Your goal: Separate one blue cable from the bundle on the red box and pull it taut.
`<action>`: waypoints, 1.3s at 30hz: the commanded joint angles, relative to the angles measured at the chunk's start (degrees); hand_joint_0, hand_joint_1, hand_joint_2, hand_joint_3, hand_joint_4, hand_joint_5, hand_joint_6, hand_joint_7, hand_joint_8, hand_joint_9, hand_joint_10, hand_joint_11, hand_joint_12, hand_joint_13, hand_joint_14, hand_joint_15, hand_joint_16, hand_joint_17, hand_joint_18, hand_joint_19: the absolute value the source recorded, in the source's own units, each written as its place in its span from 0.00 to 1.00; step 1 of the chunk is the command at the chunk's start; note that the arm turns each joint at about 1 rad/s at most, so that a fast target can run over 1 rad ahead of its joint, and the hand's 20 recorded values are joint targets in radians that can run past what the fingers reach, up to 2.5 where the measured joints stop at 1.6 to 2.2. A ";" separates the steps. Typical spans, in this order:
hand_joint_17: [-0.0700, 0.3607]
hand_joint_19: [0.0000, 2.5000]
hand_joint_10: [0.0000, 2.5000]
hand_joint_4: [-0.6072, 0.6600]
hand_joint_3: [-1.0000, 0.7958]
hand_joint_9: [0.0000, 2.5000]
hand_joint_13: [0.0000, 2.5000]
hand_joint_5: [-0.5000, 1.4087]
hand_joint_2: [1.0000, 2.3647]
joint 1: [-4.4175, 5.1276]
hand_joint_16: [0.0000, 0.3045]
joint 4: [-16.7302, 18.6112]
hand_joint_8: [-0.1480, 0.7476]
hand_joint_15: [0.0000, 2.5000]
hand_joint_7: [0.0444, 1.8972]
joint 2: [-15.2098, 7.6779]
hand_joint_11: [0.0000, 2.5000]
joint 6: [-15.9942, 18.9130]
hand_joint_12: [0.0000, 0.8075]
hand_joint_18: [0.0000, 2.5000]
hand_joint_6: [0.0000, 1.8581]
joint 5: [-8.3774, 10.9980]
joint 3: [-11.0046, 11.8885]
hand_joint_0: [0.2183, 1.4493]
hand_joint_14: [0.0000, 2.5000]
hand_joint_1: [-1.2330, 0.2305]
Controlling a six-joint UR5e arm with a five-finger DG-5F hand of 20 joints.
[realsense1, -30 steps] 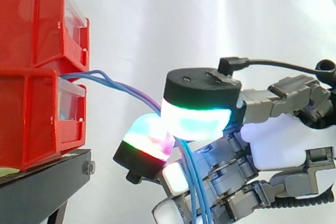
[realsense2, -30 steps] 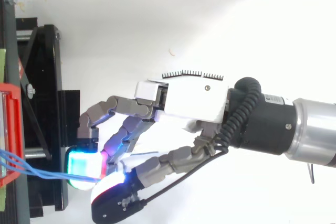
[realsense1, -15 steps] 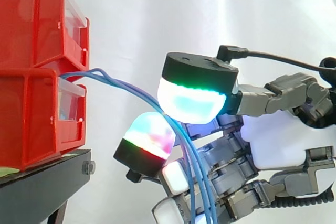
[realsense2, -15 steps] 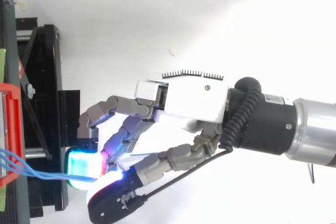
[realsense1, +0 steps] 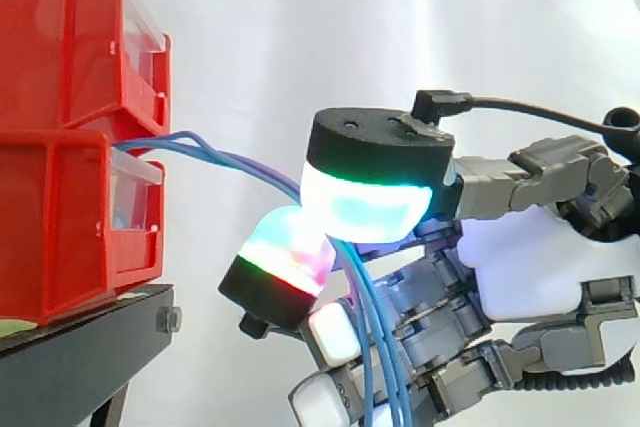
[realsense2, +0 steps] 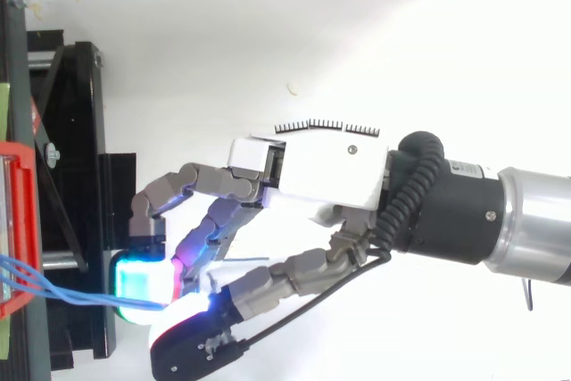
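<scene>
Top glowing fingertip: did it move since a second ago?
Yes. The upper pad lifted off the blue cables half a second ago, then came back down, pinching them against the lower pad again. The cables' droop, the red bins and the rest of the hand stayed put.

You have nothing legible to work from here. The black cylindrical collar at the arm's wrist (realsense2: 464, 211) carries a small pale mark near its upper edge in the top view, too small to read. The clear plastic front panels (realsense1: 135, 197) of the stacked red plastic bins (realsense1: 60, 57) show blurred colour, with no readable characters.
</scene>
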 commanded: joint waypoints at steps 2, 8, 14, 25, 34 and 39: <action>0.44 0.27 0.01 0.55 0.37 0.33 0.34 0.16 0.01 0.00 0.17 0.00 0.49 0.18 0.60 0.02 0.23 0.00 0.42 0.28 0.48 0.00 0.05 0.42 0.01 0.19; 0.44 0.26 0.01 0.58 0.28 0.33 0.34 0.16 0.00 0.00 0.17 0.00 0.48 0.17 0.57 -0.06 0.23 0.00 0.42 0.28 0.47 0.00 0.14 0.46 0.01 0.20; 0.43 0.27 0.01 0.62 0.28 0.36 0.35 0.17 0.00 0.00 0.17 0.00 0.51 0.18 0.59 0.02 0.23 -0.09 0.42 0.29 0.47 0.09 0.23 0.34 0.01 0.28; 0.43 0.28 0.01 0.61 0.36 0.41 0.38 0.18 0.01 -0.08 0.17 0.00 0.53 0.19 0.62 0.02 0.24 -0.09 0.43 0.30 0.46 0.17 0.23 0.32 0.01 0.37; 0.44 0.27 0.01 0.55 0.40 0.34 0.35 0.15 0.01 0.00 0.18 0.00 0.49 0.18 0.59 -0.06 0.23 0.00 0.42 0.29 0.48 0.17 0.31 0.39 0.01 0.23; 0.44 0.27 0.01 0.54 0.36 0.32 0.34 0.15 0.01 -0.08 0.18 0.00 0.48 0.18 0.57 -0.06 0.22 0.00 0.43 0.29 0.48 0.00 0.23 0.40 0.01 0.25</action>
